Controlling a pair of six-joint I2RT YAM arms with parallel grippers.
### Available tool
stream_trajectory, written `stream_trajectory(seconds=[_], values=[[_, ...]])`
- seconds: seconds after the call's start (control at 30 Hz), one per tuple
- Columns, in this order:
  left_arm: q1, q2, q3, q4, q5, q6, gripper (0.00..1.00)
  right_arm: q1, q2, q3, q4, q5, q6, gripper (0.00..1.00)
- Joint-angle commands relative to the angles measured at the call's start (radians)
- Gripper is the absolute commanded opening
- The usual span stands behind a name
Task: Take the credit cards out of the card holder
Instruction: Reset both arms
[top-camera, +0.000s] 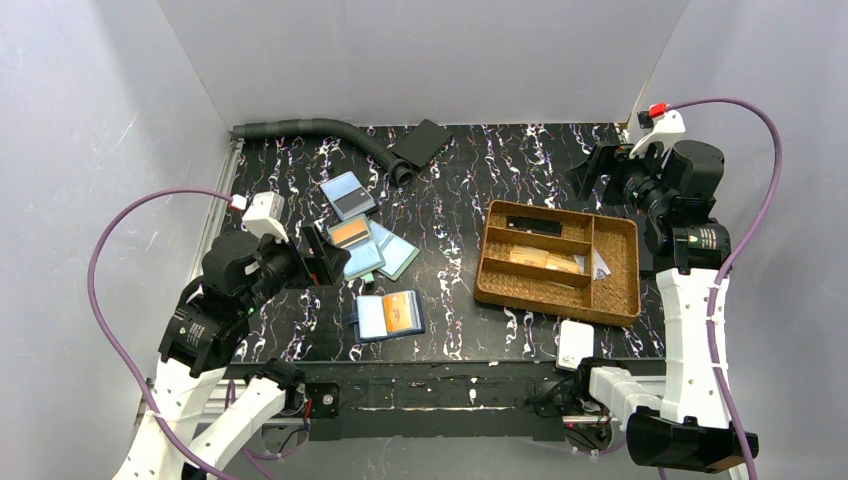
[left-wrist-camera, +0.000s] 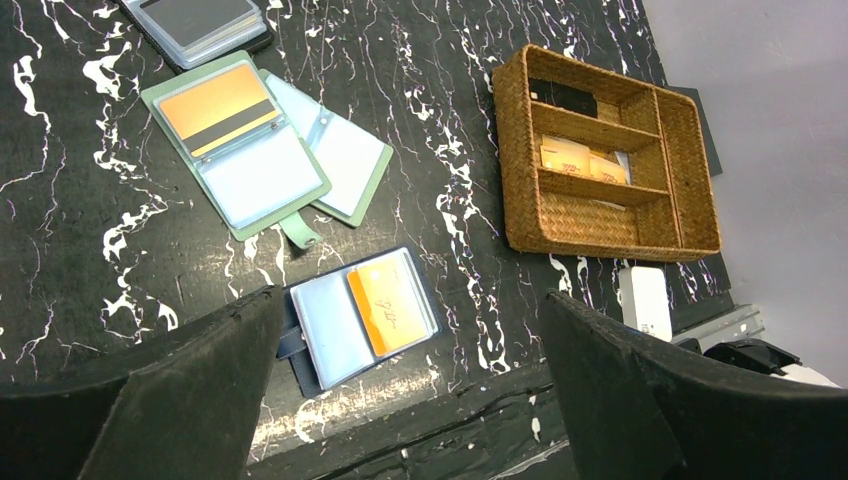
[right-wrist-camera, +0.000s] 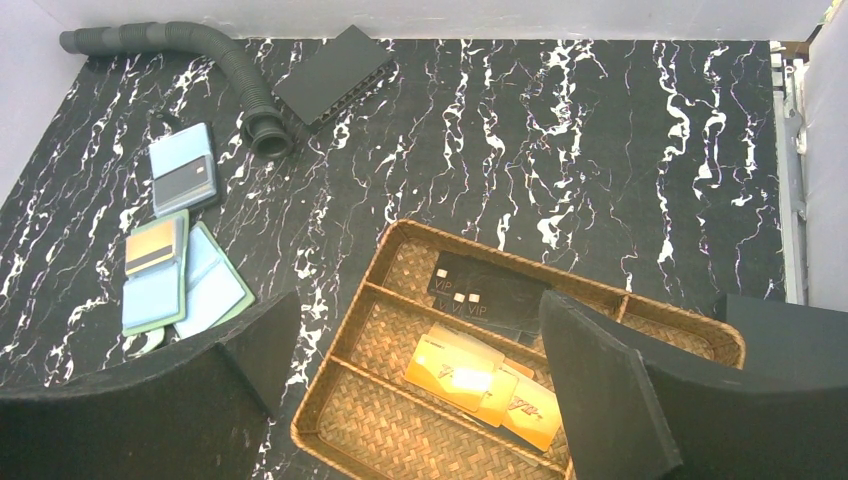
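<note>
I start from the bench (top-camera: 480, 190). Both sets of jaws are spread wide and hold nothing, the left jaws above its near left part and the right jaws near its far right corner, beyond the woven tray (top-camera: 556, 303). A green holder (top-camera: 365, 248) lies open toward the left side. The card holder (left-wrist-camera: 362, 318) that I want is navy. It lies open and flat close to the near edge, left of middle, just ahead of the left jaws. I judge it light and floppy, likely to skate on this glossy top, so one set of jaws should pin its navy cover while the other pulls. In its clear sleeves sits an orange card (left-wrist-camera: 393, 305). It looks thin, stiff, slick and almost weightless, and the sleeve plastic may cling to it. I would pinch a card by whichever edge shows at the sleeve mouth, but I cannot tell from here which side that is.
</note>
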Motion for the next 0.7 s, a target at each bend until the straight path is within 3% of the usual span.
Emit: stream_trajectory(seconds=[0.0,0.67], values=[[0.003,-0.008,0.005,-0.017,-0.002,0.010,0.98,-0.005,-0.012,0.025,0.043,-0.017,0.006,0.98],[0.004,-0.009,0.008,-0.023,-0.003,0.013,0.98,-0.005,-0.013,0.023,0.029,-0.045,0.013,0.98]])
